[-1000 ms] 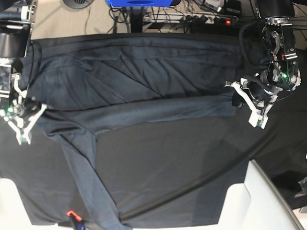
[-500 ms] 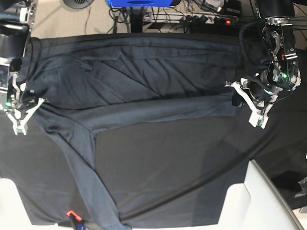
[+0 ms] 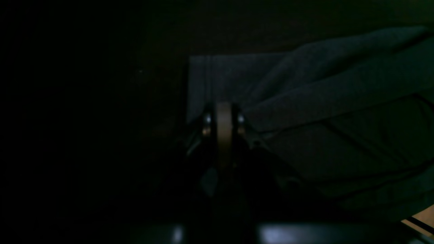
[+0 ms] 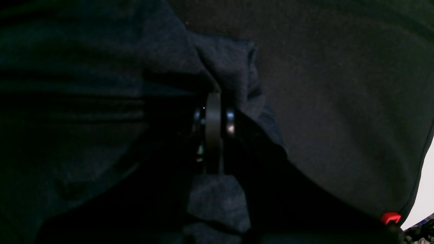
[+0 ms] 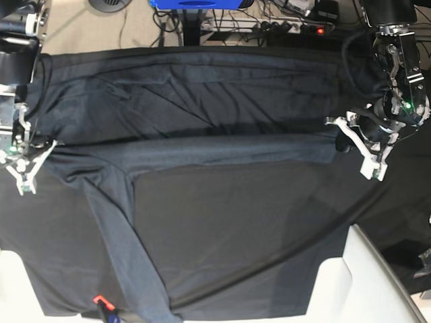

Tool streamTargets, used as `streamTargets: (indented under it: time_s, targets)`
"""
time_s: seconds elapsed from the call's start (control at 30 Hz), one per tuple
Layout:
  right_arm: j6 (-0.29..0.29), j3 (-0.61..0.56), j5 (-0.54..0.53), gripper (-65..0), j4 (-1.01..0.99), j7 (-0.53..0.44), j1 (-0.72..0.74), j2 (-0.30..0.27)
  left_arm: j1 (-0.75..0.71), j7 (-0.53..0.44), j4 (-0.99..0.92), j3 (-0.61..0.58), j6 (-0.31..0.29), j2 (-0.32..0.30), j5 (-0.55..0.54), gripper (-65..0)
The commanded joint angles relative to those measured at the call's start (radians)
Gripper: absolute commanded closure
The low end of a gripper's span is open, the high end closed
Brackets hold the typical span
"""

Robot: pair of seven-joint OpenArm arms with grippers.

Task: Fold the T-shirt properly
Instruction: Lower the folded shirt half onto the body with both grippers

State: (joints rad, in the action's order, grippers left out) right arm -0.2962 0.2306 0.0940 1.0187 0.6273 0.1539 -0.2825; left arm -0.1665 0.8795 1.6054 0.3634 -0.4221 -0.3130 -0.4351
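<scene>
Between both pincers, the T-shirt stretches, pinched.

A robotics lab — power strips, tangled cables, black tablecloth.

A black tablecloth covered the table, a white block sat at its near right corner, and a power strip with cables lay on the floor beyond.

My arms are black with looping cables; each gripper has white angular fingers, and a small green light glows near each wrist.
</scene>
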Motion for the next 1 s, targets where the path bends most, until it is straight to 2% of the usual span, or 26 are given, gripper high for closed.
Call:
streamTargets:
  time_s: [0.0,0.47,0.57,0.8,0.97]
  targets:
    - [0.01,0.002,0.01,-0.2,0.012,-0.013,0.029,-0.028,0.011,-0.015,0.014,0.007,0.002,-0.015,-0.005,0.0]
    - [0.009,-0.104,0.011,-0.2,-0.001,-0.01,0.042,-0.033,-0.003,-0.015,0.014,-0.007,0.002,-0.008,-0.005,0.0]
    - [0.009,-0.106,0.011,-0.2,-0.001,-0.007,0.028,-0.048,-0.006,-0.015,0.014,-0.007,0.002,-0.008,-0.005,0.0]
    - [0.009,-0.099,0.011,-0.2,-0.001,-0.007,0.006,-0.053,-0.018,-0.016,0.014,-0.07,0.002,-0.013,0.002,0.0]
    - [0.009,-0.099,0.011,-0.2,0.007,-0.007,-0.014,-0.05,-0.009,-0.019,0.014,-0.073,0.002,-0.008,0.002,0.0]
